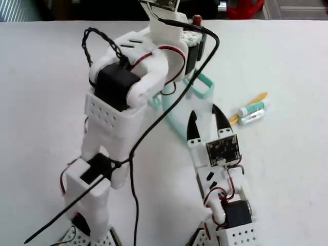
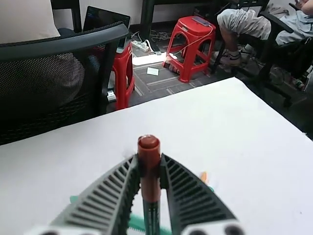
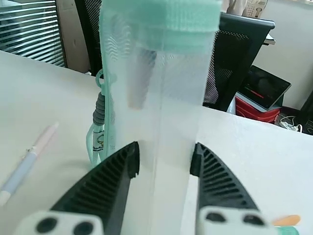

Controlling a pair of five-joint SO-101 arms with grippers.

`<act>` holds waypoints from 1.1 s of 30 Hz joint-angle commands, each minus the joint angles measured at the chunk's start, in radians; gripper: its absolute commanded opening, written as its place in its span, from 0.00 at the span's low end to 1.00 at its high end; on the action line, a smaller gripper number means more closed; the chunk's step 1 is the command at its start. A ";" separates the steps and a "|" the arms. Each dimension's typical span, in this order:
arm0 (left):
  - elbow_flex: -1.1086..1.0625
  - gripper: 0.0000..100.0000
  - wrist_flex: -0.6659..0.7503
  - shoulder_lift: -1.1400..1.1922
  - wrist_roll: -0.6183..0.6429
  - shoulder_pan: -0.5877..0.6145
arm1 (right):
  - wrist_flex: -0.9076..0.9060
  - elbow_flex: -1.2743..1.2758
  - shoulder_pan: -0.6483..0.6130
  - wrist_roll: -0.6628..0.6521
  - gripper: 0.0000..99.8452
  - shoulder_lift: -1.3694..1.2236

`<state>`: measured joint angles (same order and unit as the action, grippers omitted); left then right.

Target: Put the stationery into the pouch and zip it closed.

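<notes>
My left gripper [image 2: 148, 169] is shut on a marker [image 2: 148, 161] with a brown cap, held upright above the far end of the table; the cap [image 1: 196, 20] pokes up past the left arm's wrist. The translucent pouch [image 1: 204, 86] with mint-green trim stands upright in the middle of the table. My right gripper [image 1: 206, 119] has its black fingers on either side of the pouch [image 3: 156, 98] and grips it. A dark, blurred shape shows through the pouch wall. A pale pen [image 3: 22, 169] lies on the table beside the pouch.
Two small tubes [image 1: 251, 111] and a yellow stick [image 1: 254, 100] lie to the right of the pouch. The left arm [image 1: 118, 113] and its black cable [image 1: 134, 169] span the table's left half. Chairs and red stools [image 2: 193, 41] stand beyond the far edge.
</notes>
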<state>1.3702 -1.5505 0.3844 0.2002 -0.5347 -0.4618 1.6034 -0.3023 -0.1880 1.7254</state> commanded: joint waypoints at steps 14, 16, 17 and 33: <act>0.000 0.02 -0.118 -0.010 -0.003 -0.059 | -0.133 -0.028 -0.111 -0.029 0.14 -0.013; 0.000 0.02 -0.138 -0.010 -0.005 -0.053 | -0.130 -0.028 -0.111 -0.029 0.14 -0.013; 0.000 0.02 -0.147 -0.010 -0.005 -0.048 | -0.128 -0.028 -0.111 -0.029 0.14 -0.013; -0.141 0.13 -0.232 0.012 -0.003 -0.071 | -0.091 -0.025 -0.111 -0.035 0.13 -0.013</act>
<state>1.3103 -1.7776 0.3920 0.2002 -0.5869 -0.5554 1.5865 -0.3989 -0.2110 1.7254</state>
